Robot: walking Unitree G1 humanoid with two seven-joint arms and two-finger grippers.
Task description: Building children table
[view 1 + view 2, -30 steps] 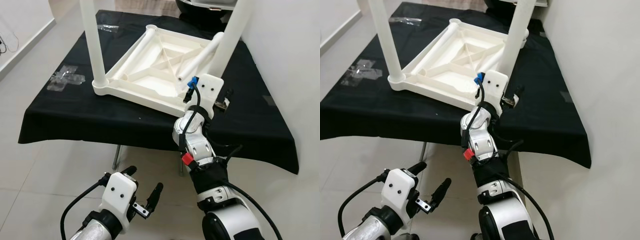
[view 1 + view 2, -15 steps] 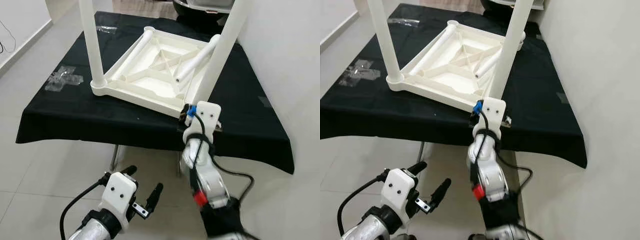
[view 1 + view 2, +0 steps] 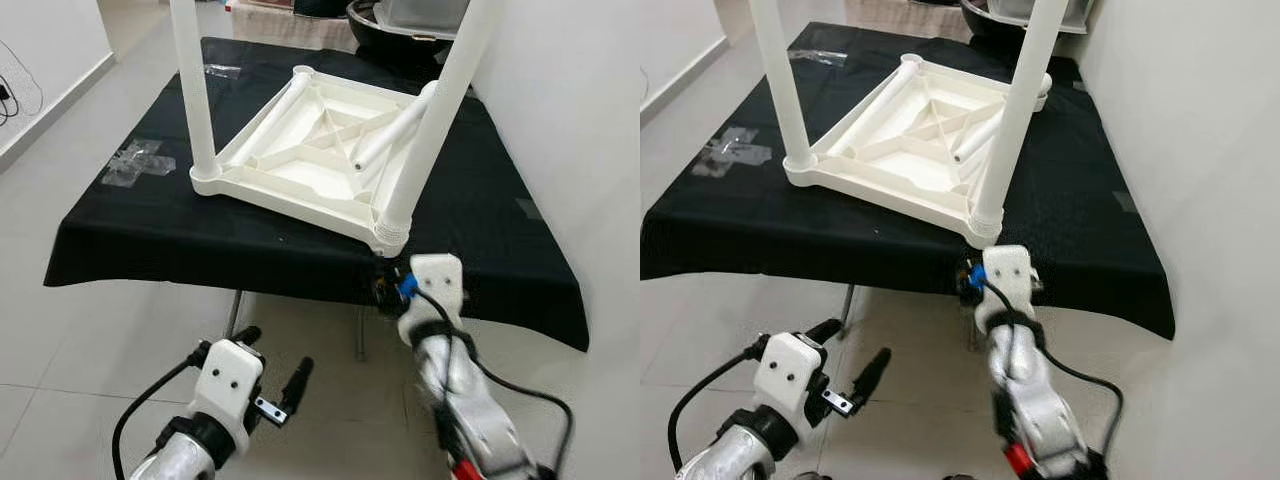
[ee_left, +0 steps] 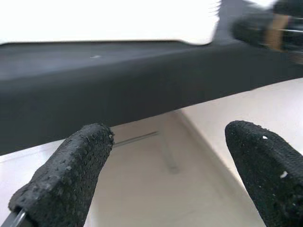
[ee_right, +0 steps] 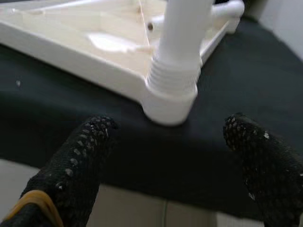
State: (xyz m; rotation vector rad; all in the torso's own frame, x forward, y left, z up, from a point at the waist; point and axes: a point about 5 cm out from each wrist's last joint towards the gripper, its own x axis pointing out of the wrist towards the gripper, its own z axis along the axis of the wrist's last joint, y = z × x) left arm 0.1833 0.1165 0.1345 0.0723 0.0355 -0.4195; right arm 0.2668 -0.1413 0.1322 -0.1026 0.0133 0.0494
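White plastic forms the children's table top [image 3: 310, 165], which lies upside down on a black cloth [image 3: 150, 225] draped over a larger support table. All positions below are given relative to this inverted top.

1. Two legs stand upright in its corner sockets. The near-left leg [image 3: 193, 90] rises from the corner toward the robot's left. The near-right leg [image 3: 430, 115] rises from the corner closest to the robot's right arm, tilted slightly, and seats in a ribbed threaded collar [image 5: 173, 75].
2. A loose leg [image 3: 395, 125] lies flat inside the ribbed underside of the top, running from its middle toward the far-right corner, its open end pointing inward.
3. A fourth leg [image 3: 275, 110] lies along the left rim of the top, reaching the far-left corner.
4. Clear tape scraps [image 3: 138, 160] rest on the cloth, well apart from the top on its left side.
5. A dark tub [image 3: 400, 25] sits beyond the far edge of the top.

Right gripper [image 5: 165, 142]: positioned just above and in front of the near-right corner, at the cloth's edge, fingers spread wide and holding nothing. The wrist camera looks straight at the collar, which shows between the two fingertips [image 5: 85, 146] without touching them.

Left gripper [image 3: 270, 375]: held high over the tiled floor [image 3: 80, 340], well short of the top and above the height of the cloth's front edge, fingers apart and empty. One left fingertip [image 4: 75, 165] is clearly textured
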